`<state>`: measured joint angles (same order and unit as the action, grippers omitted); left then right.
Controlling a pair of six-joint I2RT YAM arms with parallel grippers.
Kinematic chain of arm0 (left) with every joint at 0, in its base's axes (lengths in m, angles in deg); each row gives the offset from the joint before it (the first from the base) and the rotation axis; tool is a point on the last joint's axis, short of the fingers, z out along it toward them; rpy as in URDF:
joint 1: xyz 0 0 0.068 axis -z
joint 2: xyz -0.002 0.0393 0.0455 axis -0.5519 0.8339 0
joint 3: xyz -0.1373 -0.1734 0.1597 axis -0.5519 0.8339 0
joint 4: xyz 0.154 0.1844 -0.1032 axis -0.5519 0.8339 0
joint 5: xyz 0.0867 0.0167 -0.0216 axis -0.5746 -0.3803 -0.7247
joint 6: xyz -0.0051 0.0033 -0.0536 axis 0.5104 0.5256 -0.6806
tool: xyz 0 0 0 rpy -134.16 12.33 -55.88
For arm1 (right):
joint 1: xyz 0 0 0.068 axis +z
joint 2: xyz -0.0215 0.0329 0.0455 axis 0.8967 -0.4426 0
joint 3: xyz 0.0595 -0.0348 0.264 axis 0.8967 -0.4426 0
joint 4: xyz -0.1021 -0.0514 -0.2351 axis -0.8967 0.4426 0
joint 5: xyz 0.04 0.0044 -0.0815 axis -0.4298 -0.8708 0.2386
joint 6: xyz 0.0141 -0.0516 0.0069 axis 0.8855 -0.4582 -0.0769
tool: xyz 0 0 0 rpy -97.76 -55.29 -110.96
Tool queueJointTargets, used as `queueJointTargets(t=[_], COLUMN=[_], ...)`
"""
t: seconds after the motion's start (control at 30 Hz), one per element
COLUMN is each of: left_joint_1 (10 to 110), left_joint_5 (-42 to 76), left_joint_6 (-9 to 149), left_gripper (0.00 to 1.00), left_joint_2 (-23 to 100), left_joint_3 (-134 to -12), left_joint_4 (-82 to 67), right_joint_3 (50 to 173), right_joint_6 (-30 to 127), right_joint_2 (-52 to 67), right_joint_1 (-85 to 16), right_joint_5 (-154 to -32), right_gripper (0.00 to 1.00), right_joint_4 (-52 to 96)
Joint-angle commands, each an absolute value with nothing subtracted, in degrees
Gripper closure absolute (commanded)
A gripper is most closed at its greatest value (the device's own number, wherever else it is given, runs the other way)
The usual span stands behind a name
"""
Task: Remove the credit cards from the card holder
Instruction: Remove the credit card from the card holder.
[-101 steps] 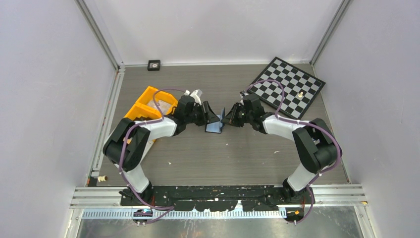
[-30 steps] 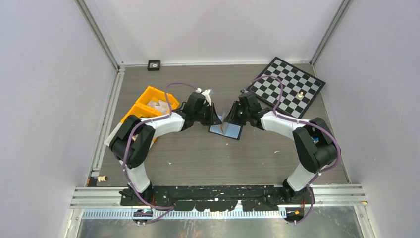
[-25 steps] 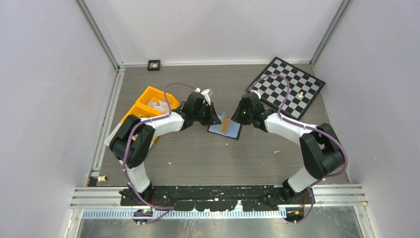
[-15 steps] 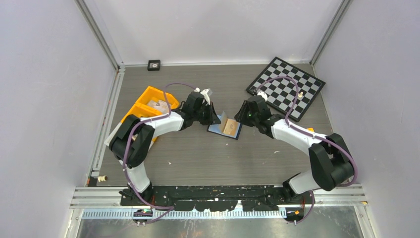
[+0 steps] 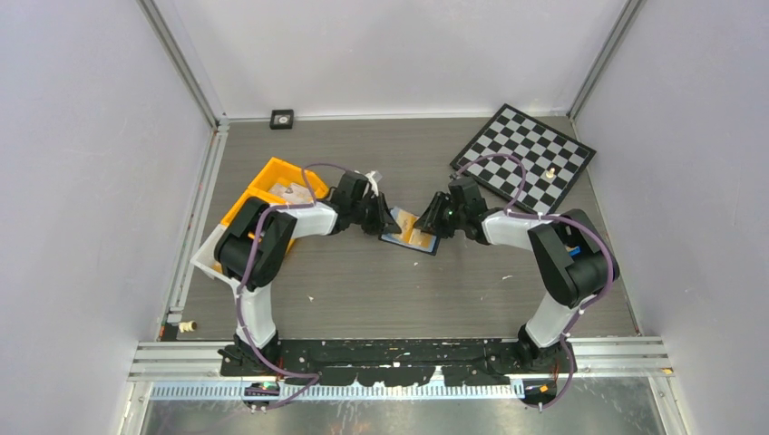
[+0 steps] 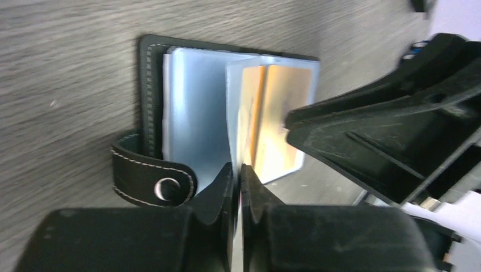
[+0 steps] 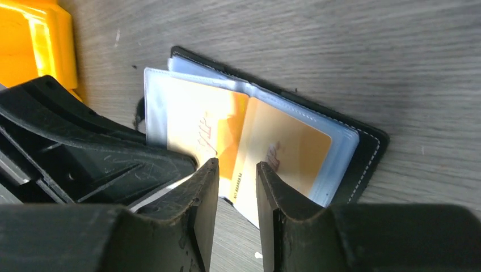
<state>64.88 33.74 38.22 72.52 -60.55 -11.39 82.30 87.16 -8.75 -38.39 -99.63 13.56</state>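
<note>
Where both arms meet at ctr of top view, card holder (image 5: 399,239) lies open on counter (image 5: 408,290), grey-blue inside up. Orange credit cards (image 7: 283,153) sit in clear sleeves either side of fold. Left hand (image 6: 238,168): fingers nearly pressed together, thin slit only, at sleeve edge; can't tell if pinching. Right hand (image 7: 237,167): fingers part spread, tips just over cards. Orange bin (image 5: 272,186) left of ctr, chessboard (image 5: 530,159) upper right.
</note>
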Motion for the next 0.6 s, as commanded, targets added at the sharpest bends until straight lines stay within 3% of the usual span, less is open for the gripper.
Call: queueJointTargets(t=[0.0,0.17,0.57], left_joint_1=[63.4,60.4,58.9], left_joint_5=[38.2,43.9,48.9], left_joint_6=[35.1,26.6,16.7], left_gripper=[0.99,1.00,1.00], left_joint_2=[72.7,72.8,71.8], left_joint_3=[-61.2,-56.2,-51.6], left_joint_4=[-17.0,-30.2,-44.4], right_joint_3=[84.4,81.8,78.7], right_joint_6=[89.1,91.5,97.4], right_joint_2=[-8.6,-7.2,-8.4], right_joint_1=[-38.9,-40.0,-42.1], right_joint_5=[-102.6,-104.6,-111.0], right_gripper=[0.62,0.55,0.53], right_joint_4=[9.8,5.2,-5.4])
